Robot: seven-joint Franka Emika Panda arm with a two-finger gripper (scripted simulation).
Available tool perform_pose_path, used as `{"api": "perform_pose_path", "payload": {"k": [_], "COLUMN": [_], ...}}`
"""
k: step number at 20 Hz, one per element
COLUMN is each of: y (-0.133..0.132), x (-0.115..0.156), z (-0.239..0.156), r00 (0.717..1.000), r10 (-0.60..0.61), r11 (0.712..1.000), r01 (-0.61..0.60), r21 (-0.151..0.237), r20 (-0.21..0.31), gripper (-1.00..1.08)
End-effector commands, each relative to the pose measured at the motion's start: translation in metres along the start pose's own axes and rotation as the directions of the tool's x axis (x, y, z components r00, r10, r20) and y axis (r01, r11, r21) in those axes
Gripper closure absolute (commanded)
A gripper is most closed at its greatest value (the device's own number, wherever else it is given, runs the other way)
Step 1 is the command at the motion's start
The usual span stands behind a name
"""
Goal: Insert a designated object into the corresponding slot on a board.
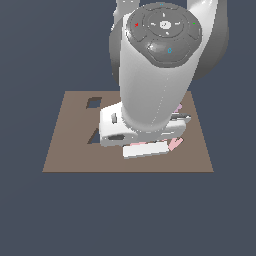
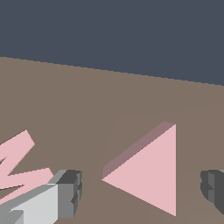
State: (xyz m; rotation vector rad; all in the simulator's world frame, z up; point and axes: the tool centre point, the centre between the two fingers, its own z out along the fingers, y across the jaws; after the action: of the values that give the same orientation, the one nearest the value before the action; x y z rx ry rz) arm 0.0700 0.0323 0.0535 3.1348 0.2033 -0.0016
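The pink triangle block (image 2: 146,173) lies flat on the brown board (image 2: 109,100). My gripper (image 2: 141,191) is open and low over the board, one grey fingertip (image 2: 68,192) on each side of the triangle, neither touching it. In the exterior view my arm (image 1: 150,75) covers the middle of the board (image 1: 65,150) and hides the triangle. The dark triangular slot (image 1: 94,136) peeks out just to the exterior view's left of my hand, partly covered by it.
A pink W-shaped piece (image 2: 17,164) lies on the board close to one fingertip. A dark four-sided hole (image 1: 93,103) sits near the board's far edge. Pink bits (image 1: 175,144) show from under my hand at the exterior view's right.
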Motion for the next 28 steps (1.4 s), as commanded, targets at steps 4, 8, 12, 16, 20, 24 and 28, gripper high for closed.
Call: {"api": "perform_pose_path", "payload": {"k": [4,8,12,16,20,24,28], "y": [0.000,-0.001,-0.001,0.000,0.000,0.000,0.000], "x": [0.004,0.003,0.004,0.004,0.004,0.004,0.004], "z": [0.004,0.007,0.020,0.024,0.024,0.024,0.023], "r00": [1.000,1.000,1.000,1.000,1.000,1.000,1.000], "r10": [-0.004,-0.003,-0.004,-0.004,-0.004,-0.004,-0.004], "r11": [1.000,1.000,1.000,1.000,1.000,1.000,1.000], "r01": [0.004,0.003,0.004,0.004,0.004,0.004,0.004], "r21": [0.000,0.000,0.000,0.000,0.000,0.000,0.000], "r20": [-0.001,0.000,-0.001,-0.001,-0.001,-0.001,-0.001], "gripper": [-0.92,-0.92,-0.92,1.08,1.08,1.08,1.08]}}
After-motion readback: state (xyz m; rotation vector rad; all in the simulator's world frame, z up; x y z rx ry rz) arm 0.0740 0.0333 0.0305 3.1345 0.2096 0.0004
